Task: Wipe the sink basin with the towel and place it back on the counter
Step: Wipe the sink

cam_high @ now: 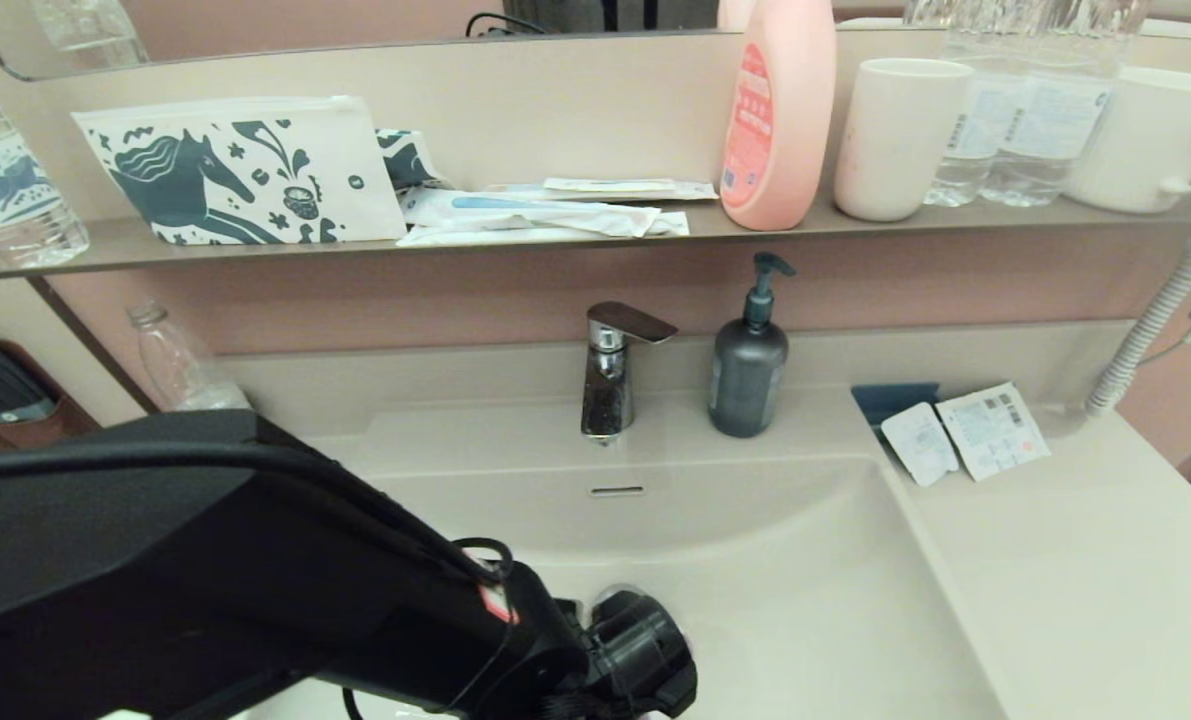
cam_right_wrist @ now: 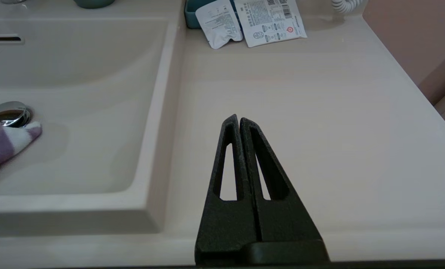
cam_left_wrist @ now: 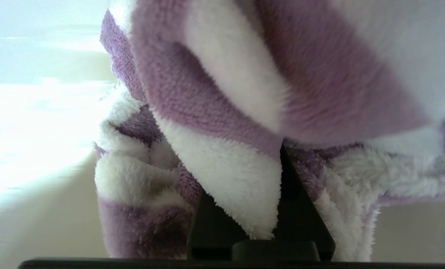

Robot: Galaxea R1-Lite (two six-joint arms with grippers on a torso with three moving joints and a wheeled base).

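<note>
One towel (cam_left_wrist: 215, 112), one tap (cam_high: 610, 370), one pump bottle (cam_high: 749, 360), two sachets (cam_high: 965, 435), two cups (cam_high: 900, 135), one pink bottle (cam_high: 778, 110).

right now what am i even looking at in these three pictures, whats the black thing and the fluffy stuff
It is a two-armed robot at a bathroom sink. One picture looks down from its head; the other two come from cameras on its wrists. The black bulk is the left arm, reaching into the sink basin. The left tool grips the fluffy thing, a purple and white towel, near the chrome drain plug. The right tool, shut and empty, hangs over the counter, where two sachets lie.
</note>
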